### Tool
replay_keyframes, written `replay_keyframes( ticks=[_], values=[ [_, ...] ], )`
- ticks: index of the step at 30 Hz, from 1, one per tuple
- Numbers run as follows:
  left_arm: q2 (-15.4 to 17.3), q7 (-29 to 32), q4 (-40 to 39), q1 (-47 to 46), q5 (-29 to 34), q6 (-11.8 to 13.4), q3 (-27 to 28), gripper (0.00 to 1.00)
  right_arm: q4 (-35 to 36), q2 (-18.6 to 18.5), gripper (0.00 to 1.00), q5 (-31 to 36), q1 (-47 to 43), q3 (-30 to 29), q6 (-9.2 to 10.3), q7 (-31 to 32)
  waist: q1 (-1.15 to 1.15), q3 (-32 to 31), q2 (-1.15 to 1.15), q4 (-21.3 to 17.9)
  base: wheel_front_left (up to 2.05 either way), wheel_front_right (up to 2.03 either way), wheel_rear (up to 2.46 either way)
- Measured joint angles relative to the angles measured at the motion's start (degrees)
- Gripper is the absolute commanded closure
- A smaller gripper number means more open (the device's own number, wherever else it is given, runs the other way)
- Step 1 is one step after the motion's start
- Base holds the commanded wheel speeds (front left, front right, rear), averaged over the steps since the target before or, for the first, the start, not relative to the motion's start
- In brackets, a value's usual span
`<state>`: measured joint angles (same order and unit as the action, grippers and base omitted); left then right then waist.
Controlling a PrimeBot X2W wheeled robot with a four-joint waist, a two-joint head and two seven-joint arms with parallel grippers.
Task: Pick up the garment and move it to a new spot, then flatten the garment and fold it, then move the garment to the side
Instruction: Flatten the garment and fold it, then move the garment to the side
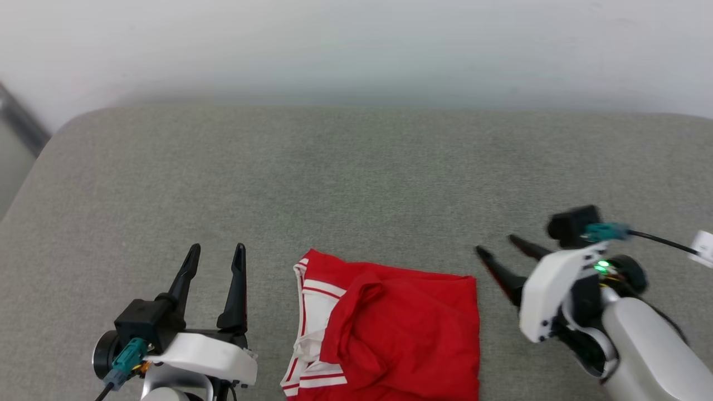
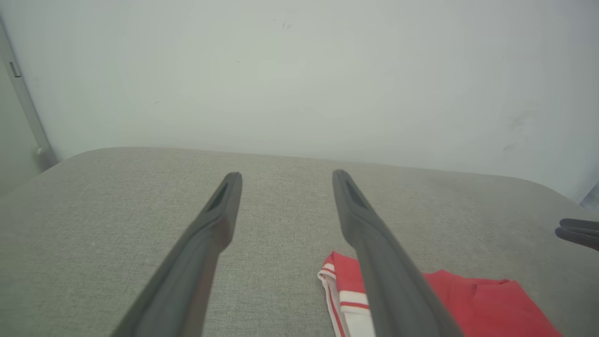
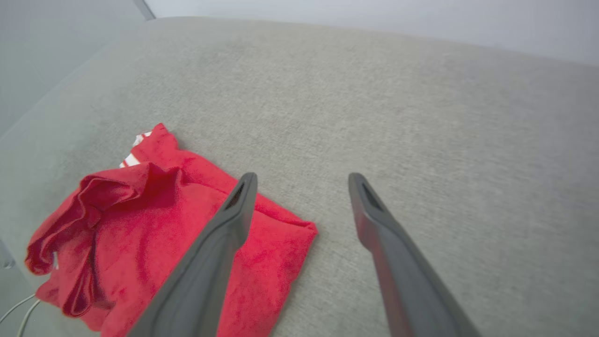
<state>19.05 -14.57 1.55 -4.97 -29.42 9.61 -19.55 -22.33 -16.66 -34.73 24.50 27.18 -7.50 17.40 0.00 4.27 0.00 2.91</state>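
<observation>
Red jersey (image 1: 401, 328): folded, on grey cushion (image 1: 356, 184), at its near edge, between both tools.
Left tool (image 1: 218, 245): spread wide, empty, clear of jersey.
Right tool (image 1: 494, 243): spread, empty, beside jersey's far corner.

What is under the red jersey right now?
The garment lies folded over on the grey cushioned surface, which shows beside and beyond it. Anything beneath its layers is covered; white striped trim peeks out at one edge.
</observation>
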Motion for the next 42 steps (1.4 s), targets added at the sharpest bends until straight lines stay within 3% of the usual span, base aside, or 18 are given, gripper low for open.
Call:
replay_keyframes(
  ticks=[4, 7, 14, 22, 35, 42],
  values=[
    [0.34, -0.15, 0.25, 1.16, -0.09, 0.51, 0.93, 0.0, 2.83, -0.23, 0.0, 7.23, -5.44, -9.65, 0.0, -7.01, 0.0, -1.0, 0.0, -1.66, 0.0, 0.0, 0.0],
    [0.73, -0.2, 0.36, 2.08, -0.29, 0.82, 1.78, 0.0, 7.92, 1.59, 0.0, 12.1, -10.9, -18.08, 0.0, -12.63, 0.0, -1.83, 0.0, -3.38, 0.0, 0.0, 0.0],
    [1.12, -0.24, 0.24, 3.75, -0.34, 1.3, 2.25, 0.0, 17.86, 6.05, 0.0, 16.37, -18.59, -25.21, 0.0, -16.55, 0.0, -3.17, 0.0, -5.16, 0.0, 0.0, 0.0],
    [1.45, -0.25, -0.09, 6.82, -0.29, 2.5, 2.72, 0.0, 25.49, 9.32, 0.0, 19.62, -27.04, -25.68, 0.0, -16.91, -0.01, -5.18, 0.0, -6.22, 0.0, 0.0, 0.0],
    [1.71, -0.26, -0.7, 9.75, -0.16, 3.53, 2.79, 0.0, 27.8, 9.81, 0.0, 22.06, -29.43, -25.09, 0.0, -15.78, 0.0, -6.96, 0.0, -6.45, 0.0, 0.0, 0.0],
    [1.76, -0.24, -0.99, 9.63, -0.19, 3.75, 2.77, 0.0, 27.43, 10.33, 0.0, 19.93, -29.86, -26.73, 0.0, -12.92, 0.0, -6.8, 0.0, -6.16, 0.0, 0.0, 0.0]
  ],
)
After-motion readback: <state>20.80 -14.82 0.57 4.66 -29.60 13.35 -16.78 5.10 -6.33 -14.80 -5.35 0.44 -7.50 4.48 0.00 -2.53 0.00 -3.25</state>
